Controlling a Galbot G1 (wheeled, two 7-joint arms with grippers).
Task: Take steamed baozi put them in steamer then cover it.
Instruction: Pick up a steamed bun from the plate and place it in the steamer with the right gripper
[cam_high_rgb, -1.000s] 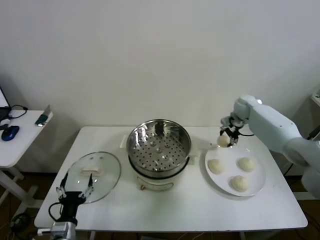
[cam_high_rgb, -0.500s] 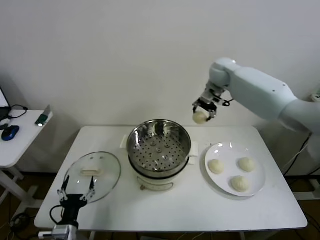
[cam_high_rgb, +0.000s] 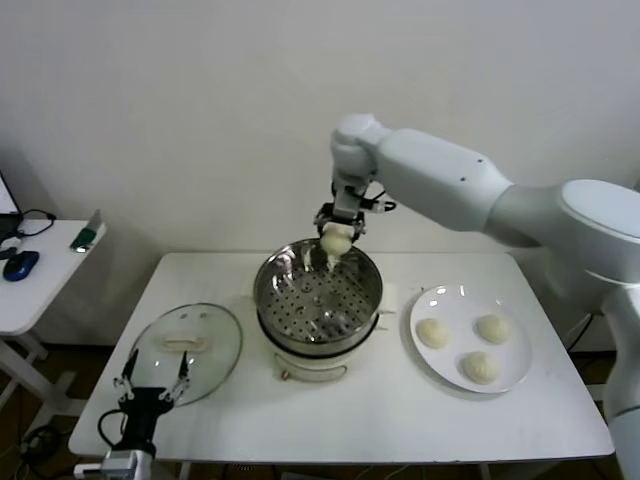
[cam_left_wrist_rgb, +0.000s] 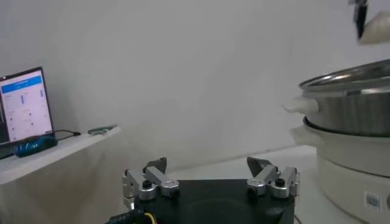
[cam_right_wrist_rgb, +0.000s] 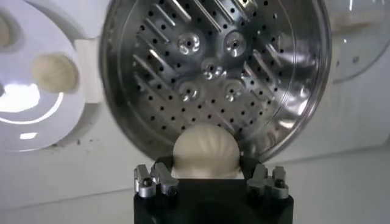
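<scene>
One steamed baozi (cam_high_rgb: 336, 240) hangs in the air above the rear rim of the steamer (cam_high_rgb: 318, 297), pinched between the fingers of the right gripper (cam_high_rgb: 337, 232). It is a smooth, cream-white domed bun; the right wrist view (cam_right_wrist_rgb: 205, 151) shows faint pleats running over its dome, which the head view does not. That same view looks straight down past the bun into the steamer (cam_right_wrist_rgb: 214, 67), showing a shiny perforated steel tray with pressed ribs and several round bosses near its middle. The head view shows instead how the steamer sits: a round steel pot on a white base, at the middle of the worktop (cam_high_rgb: 400, 410), its open mouth facing up.

The three other baozi (cam_high_rgb: 433, 333) lie on a flat white plate (cam_high_rgb: 450, 300) toward the worktop's right edge, apart from one another. The right wrist view catches only part of that plate (cam_right_wrist_rgb: 24, 115) with a bun on it.

The cover (cam_high_rgb: 186, 352), a round clear glass lid with a metal rim, lies flat near the front left corner of the worktop, its cream-white handle up and lying roughly parallel to the front edge.

The left gripper (cam_high_rgb: 152, 385) hovers at the worktop's front left edge just beside the cover, fingers spread wide and holding nothing. The left wrist view (cam_left_wrist_rgb: 210, 182) shows its spread fingers from behind, the steamer's side (cam_left_wrist_rgb: 350, 115) beyond them.

A small side table (cam_high_rgb: 30, 290) stands left of the worktop.
</scene>
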